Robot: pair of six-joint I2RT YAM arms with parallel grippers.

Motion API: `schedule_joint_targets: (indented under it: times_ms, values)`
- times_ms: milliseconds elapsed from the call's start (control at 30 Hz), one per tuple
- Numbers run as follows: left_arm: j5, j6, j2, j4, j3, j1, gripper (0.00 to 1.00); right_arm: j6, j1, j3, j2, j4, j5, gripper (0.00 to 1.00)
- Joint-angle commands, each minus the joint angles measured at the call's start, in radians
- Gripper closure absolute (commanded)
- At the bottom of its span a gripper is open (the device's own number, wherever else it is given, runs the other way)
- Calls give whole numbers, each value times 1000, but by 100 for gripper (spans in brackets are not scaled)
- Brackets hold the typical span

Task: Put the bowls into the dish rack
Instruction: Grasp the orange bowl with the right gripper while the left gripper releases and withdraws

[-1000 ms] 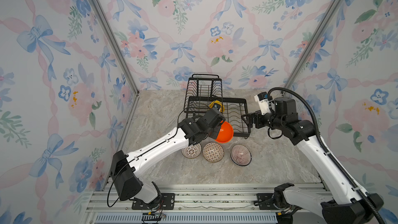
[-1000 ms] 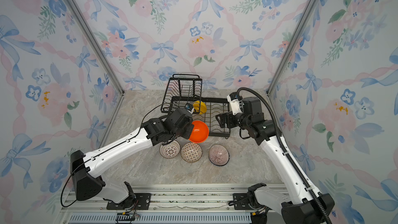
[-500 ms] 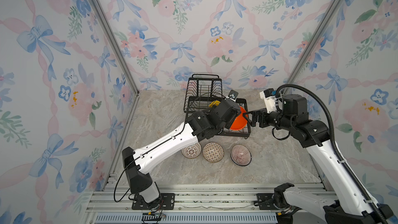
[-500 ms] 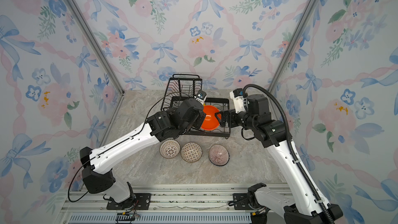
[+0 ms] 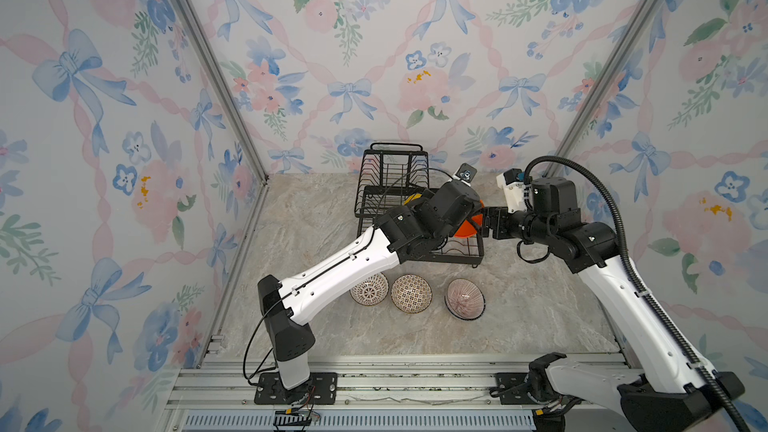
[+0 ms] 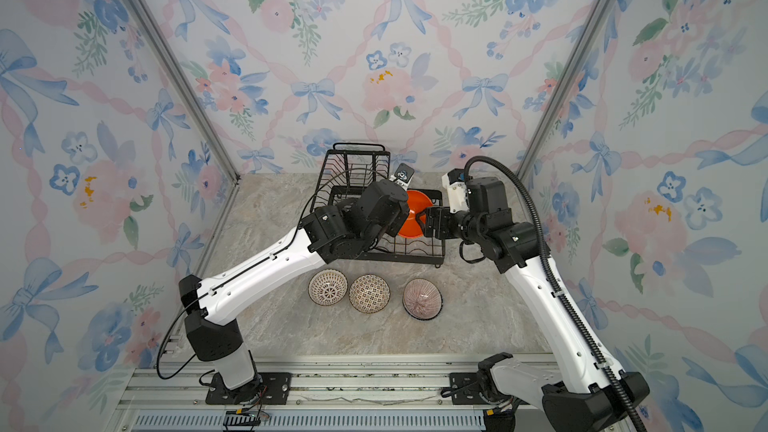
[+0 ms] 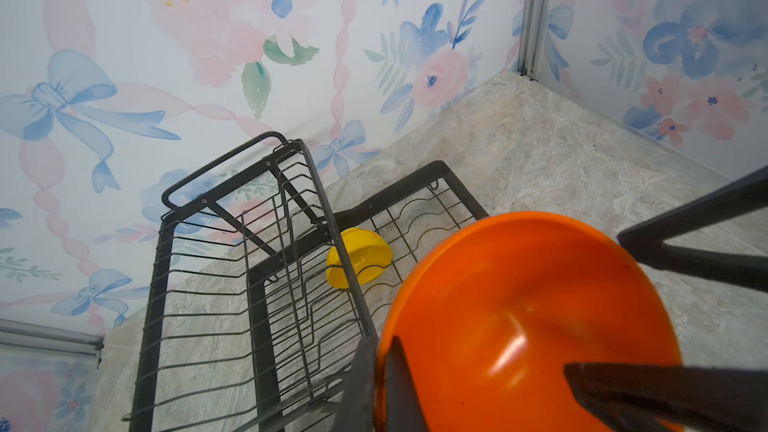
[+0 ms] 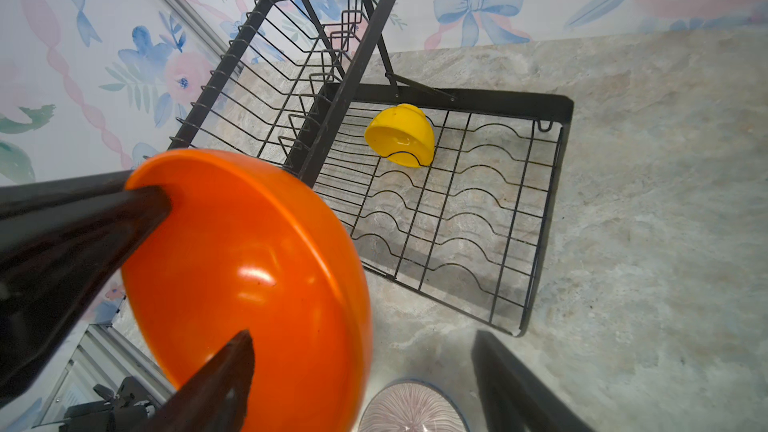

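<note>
left gripper (image 7: 380, 363) clenched on rim of orange bowl (image 6: 409, 218); bowl held tilted on edge over the right part of the dish rack (image 8: 498, 97) lower tray; right gripper (image 8: 361, 334) jaws apart, straddling the opposite rim of the same bowl; contact there not clear; rack stands at the back edge of the counter (image 5: 540, 317), about mid-width; yellow bowl (image 8: 401, 135) tipped on its side in the lower tray's wire slots, at the back, just beside the raised upper basket; three bowls in a row on the counter between rack and front edge; white-brown lattice bowl (image 5: 369, 289) just beside cream-brown mosaic bowl (image 5: 411, 293); pink-striped bowl (image 5: 464, 299) a little apart, right end of row
</note>
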Motion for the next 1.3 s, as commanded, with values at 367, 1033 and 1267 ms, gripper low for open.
schedule_joint_targets:
  times_ms: [367,1033,1267]
  values:
    - [-2,0,12,21,23,-4,100,63,7,-30,39,108,-14,66]
    - [300,-82,-184,88,-250,117,37,-32,-4,-51,18,139,47,100]
    - [416,-129,-406,105,-472,218,2,-182,-7,-107,32,294,228,100]
